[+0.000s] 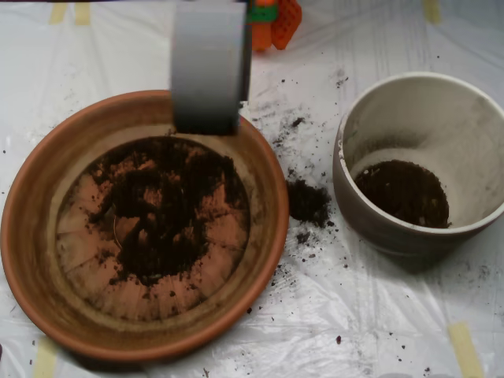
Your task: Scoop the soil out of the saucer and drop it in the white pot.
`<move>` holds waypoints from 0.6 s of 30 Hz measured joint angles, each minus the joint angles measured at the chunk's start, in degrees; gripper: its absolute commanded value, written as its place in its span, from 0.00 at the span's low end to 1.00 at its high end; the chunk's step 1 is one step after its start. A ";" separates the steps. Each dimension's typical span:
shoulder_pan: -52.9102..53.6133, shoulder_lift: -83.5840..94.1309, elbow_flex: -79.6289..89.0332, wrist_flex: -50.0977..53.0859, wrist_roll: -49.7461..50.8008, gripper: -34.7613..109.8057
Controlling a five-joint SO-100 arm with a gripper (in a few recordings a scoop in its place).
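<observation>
Soil [161,213], dark and crumbly, lies thinly across the large round terracotta saucer [35,236], some already in the off-white pot [472,118] and spilt on the plastic-covered bench [378,315], while the grey scoop gripper [207,71], apparently closed, hovers over the saucer's far rim, probably positioned for another pass.

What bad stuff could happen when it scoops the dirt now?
1. Dirt could spill again. A clump of spilled soil already lies on the plastic sheet between the saucer and the white pot.
2. The tool hangs over the saucer's far rim, so it might bump the rim going down.
3. The soil in the saucer is spread thin, so a scoop may come up nearly empty.
</observation>
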 measured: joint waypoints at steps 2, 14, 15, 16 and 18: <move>2.29 1.76 3.16 -0.88 0.18 0.52; 11.95 6.33 19.95 -7.12 -1.49 0.54; 12.57 6.33 21.80 -8.44 -2.20 0.54; 13.01 6.33 23.82 -9.67 -2.29 0.54; 13.62 6.33 28.30 -12.39 -2.29 0.55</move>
